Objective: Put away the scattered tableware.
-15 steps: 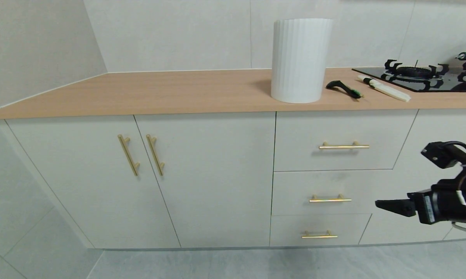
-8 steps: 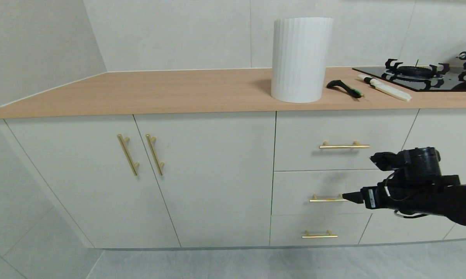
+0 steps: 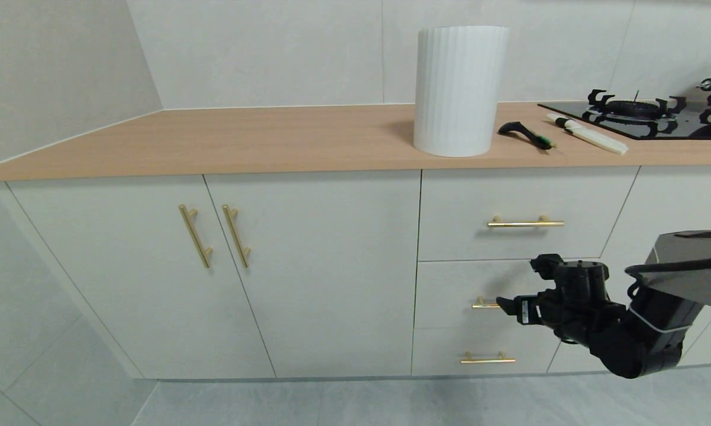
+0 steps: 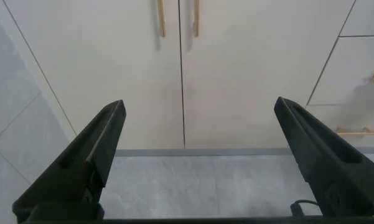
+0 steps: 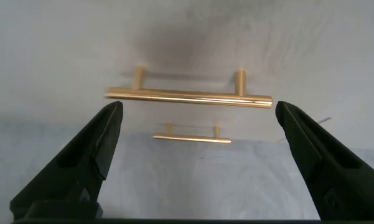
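On the wooden counter [image 3: 243, 142] lie a black and green utensil [image 3: 526, 135] and a cream one with a green band [image 3: 587, 135], both right of a tall white ribbed container [image 3: 457, 92]. My right gripper [image 3: 505, 305] is open and level with the middle drawer's gold handle [image 3: 487, 305], its tips in front of the handle's middle. In the right wrist view the middle drawer handle [image 5: 188, 95] lies across the gap of the open right gripper [image 5: 196, 118], with the bottom drawer handle [image 5: 191, 137] farther off. My left gripper [image 4: 199, 118] is open, low before the cabinet doors [image 4: 180, 62].
A black gas hob [image 3: 645, 115] sits at the counter's right end. Two cabinet doors with vertical gold handles [image 3: 213, 235] stand left of the three drawers; the top drawer handle [image 3: 525, 223] is above my right gripper. Grey tiled floor [image 3: 355, 402] lies below.
My right arm has come in from the right edge toward the drawers, and its gripper has moved left up to the middle drawer handle.
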### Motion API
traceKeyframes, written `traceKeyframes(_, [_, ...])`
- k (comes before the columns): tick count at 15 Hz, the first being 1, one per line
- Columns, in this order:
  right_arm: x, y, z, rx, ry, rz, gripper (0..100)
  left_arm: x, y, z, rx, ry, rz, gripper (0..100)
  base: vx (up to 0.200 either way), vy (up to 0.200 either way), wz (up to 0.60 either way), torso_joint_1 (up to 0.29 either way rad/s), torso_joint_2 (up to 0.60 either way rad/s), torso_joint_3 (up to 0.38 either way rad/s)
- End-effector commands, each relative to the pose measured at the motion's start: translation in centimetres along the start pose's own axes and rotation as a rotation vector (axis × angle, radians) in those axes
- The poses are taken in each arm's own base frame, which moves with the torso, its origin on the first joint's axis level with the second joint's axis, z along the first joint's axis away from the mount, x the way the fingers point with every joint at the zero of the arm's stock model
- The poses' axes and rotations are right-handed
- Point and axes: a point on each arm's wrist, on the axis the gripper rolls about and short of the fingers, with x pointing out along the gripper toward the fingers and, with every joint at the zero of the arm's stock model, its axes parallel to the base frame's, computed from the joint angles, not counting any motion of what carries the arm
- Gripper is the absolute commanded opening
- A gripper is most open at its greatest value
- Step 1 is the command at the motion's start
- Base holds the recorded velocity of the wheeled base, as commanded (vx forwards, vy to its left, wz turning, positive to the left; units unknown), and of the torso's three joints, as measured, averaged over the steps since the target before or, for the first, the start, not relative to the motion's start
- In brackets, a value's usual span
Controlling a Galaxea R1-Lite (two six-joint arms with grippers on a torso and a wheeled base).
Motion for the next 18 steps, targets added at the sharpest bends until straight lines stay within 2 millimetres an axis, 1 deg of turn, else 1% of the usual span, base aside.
traceKeyframes(1, [1.9, 0.1, -1.8, -0.004, 0.035, -0.029, 100, 0.0, 0.0, 0.0, 0.0, 0.001, 0.001, 100, 0.0, 0.0, 0.0, 0.0, 0.0, 0.0])
traceKeyframes(4, [3.3, 0.0, -1.6, 0.003, -0.006, -0.069, 100, 0.0, 0.0, 0.0, 0.0, 0.001, 0.001, 100, 0.0, 0.0, 0.0, 0.0, 0.0, 0.0])
traceKeyframes(6, [4.0, 0.0, -1.8, 0.004, -0.024, -0.08, 100, 0.0, 0.0, 0.0, 0.0, 0.001, 0.001, 100, 0.0, 0.0, 0.0, 0.0, 0.0, 0.0])
traceKeyframes(9, [4.5, -0.1, -2.6, -0.001, -0.007, -0.09, 100, 0.0, 0.0, 0.0, 0.0, 0.001, 0.001, 100, 0.0, 0.0, 0.0, 0.0, 0.0, 0.0])
traceKeyframes(13, [5.5, -0.2, -2.6, 0.003, -0.023, -0.12, 100, 0.0, 0.0, 0.0, 0.0, 0.001, 0.001, 100, 0.0, 0.0, 0.0, 0.0, 0.0, 0.0])
traceKeyframes(15, [5.7, -0.3, -2.7, 0.005, -0.024, -0.133, 100, 0.0, 0.0, 0.0, 0.0, 0.001, 0.001, 100, 0.0, 0.0, 0.0, 0.0, 0.0, 0.0])
traceKeyframes(18, [5.8, -0.4, -3.5, -0.012, 0.008, -0.138, 100, 0.0, 0.0, 0.0, 0.0, 0.001, 0.001, 100, 0.0, 0.0, 0.0, 0.0, 0.0, 0.0])
